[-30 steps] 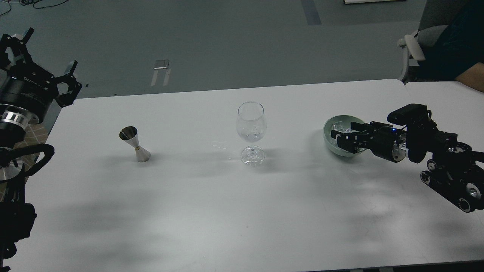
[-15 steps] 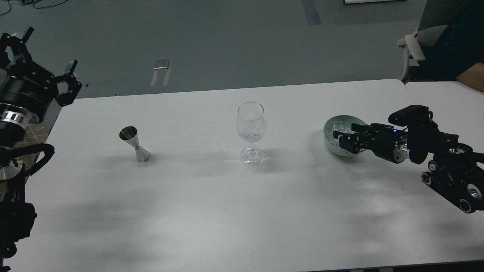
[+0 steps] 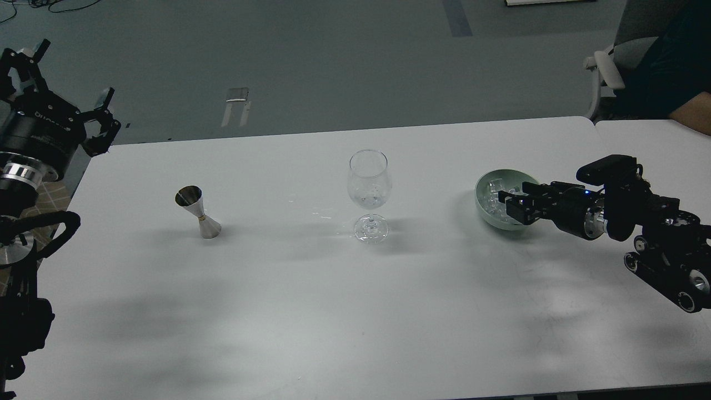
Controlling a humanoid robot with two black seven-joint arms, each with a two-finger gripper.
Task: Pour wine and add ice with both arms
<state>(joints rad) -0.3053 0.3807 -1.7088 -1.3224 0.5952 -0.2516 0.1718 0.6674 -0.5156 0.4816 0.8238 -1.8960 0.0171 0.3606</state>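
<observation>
Our right gripper (image 3: 514,203) reaches in from the right and sits at the near right rim of a pale green bowl (image 3: 481,203). Its two black fingers are apart, one above the other, with a gap between them. We cannot tell if anything sits in that gap. The ice (image 3: 493,193) lies inside the bowl as small clear cubes with white glints, just left of our fingers.

Our left gripper (image 3: 58,83) is up at the far left, off the edge of the desk (image 3: 311,311) and well away from everything on it. Its fingers spread wide and hold nothing.

A wine glass (image 3: 369,193) stands upright in the middle of the white desk. There are some clear glints low in its bowl, but we cannot tell if that is the wine or ice. A small shiny metal measuring cup (image 3: 198,212), shaped like two cones joined at the tips, stands to the left of the glass and leans a bit. The glass is between the measuring cup and the bowl, and all three stand well apart.
</observation>
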